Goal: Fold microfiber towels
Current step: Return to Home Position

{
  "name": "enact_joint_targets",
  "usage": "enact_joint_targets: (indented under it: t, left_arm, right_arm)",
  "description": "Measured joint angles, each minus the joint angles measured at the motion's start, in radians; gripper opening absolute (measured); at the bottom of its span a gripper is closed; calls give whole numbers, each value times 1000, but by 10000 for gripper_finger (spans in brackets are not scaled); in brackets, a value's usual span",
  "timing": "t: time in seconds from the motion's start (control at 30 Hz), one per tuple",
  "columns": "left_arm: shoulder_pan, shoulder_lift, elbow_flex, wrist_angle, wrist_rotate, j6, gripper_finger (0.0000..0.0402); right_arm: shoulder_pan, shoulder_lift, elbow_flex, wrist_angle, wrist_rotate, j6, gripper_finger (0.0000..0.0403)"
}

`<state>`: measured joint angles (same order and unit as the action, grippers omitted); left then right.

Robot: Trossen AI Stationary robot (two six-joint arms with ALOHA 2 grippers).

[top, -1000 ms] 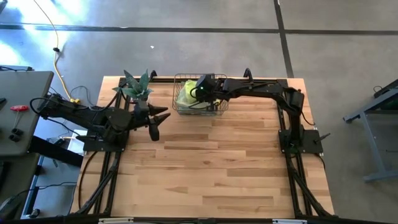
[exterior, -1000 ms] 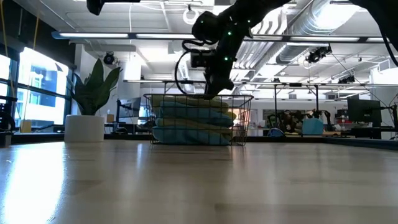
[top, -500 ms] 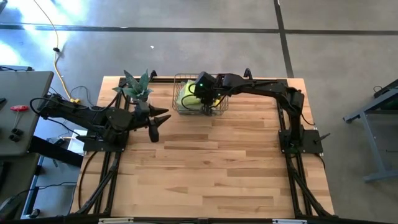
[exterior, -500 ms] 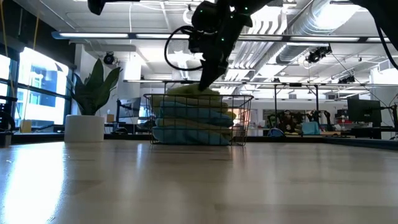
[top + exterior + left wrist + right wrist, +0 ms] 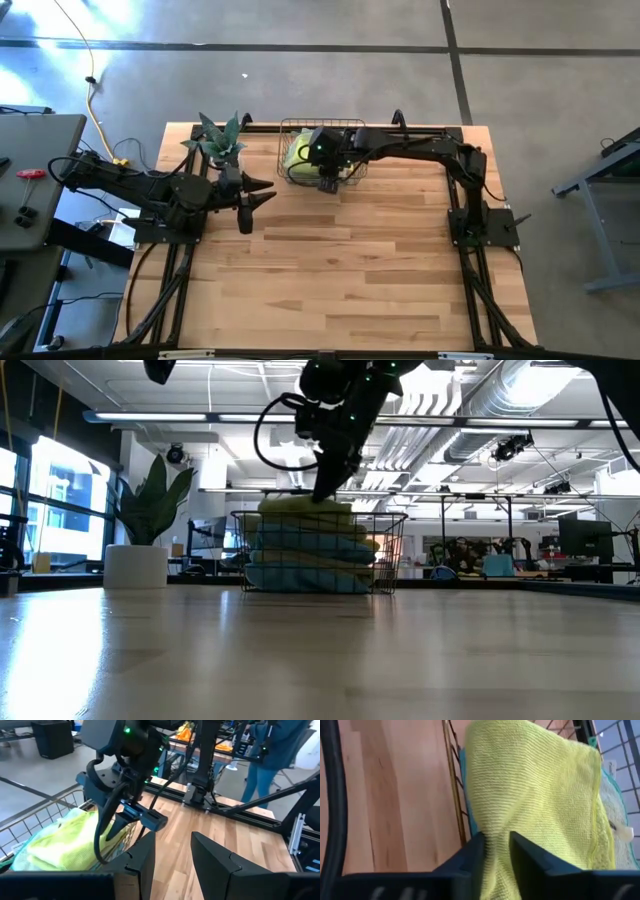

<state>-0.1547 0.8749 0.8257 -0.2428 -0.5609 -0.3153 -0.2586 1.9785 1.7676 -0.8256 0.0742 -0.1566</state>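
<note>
A wire basket [image 5: 396,550] at the table's far middle holds a stack of microfiber towels [image 5: 310,555], light blue and yellow, with a yellow-green towel [image 5: 530,785] on top. My right gripper [image 5: 322,495] hangs over the basket's near side [image 5: 328,182], shut on that top towel. My left gripper [image 5: 255,195] stands open above the table to the left of the basket, nothing between its fingers [image 5: 150,850]. It looks toward the basket and the right arm. My right gripper pinches a bunched fold of the yellow-green towel [image 5: 495,825] between its two fingers [image 5: 476,845], slanting down from above. The pinched part is drawn up into a peak above the basket rim. The rest of the towel [image 5: 70,840] still lies on the stack.
A potted plant [image 5: 220,140] in a white pot [image 5: 135,565] stands at the far left, next to the basket. Bare wooden tabletop [image 5: 340,270] stretches from the basket to the near edge. A person [image 5: 265,750] stands beyond the table's right side.
My right gripper has risen out of the basket and come slightly toward the near edge, rolling its wrist. The top towel's pinched part has come up with it into a peak, while the rest has stayed on the stack.
</note>
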Motion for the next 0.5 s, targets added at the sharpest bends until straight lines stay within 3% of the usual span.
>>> enact_joint_targets:
  t: [0.23, 0.5]
  left_arm:
    - [-1, 0, 0, 0, 1, -7, 115]
    - [41, 39, 0, 11, -26, 47, 115]
  right_arm:
    - [0, -13, 0, -15, 1, 52, 163]
    - [0, -149, 36, -62, 2, 118, 180]
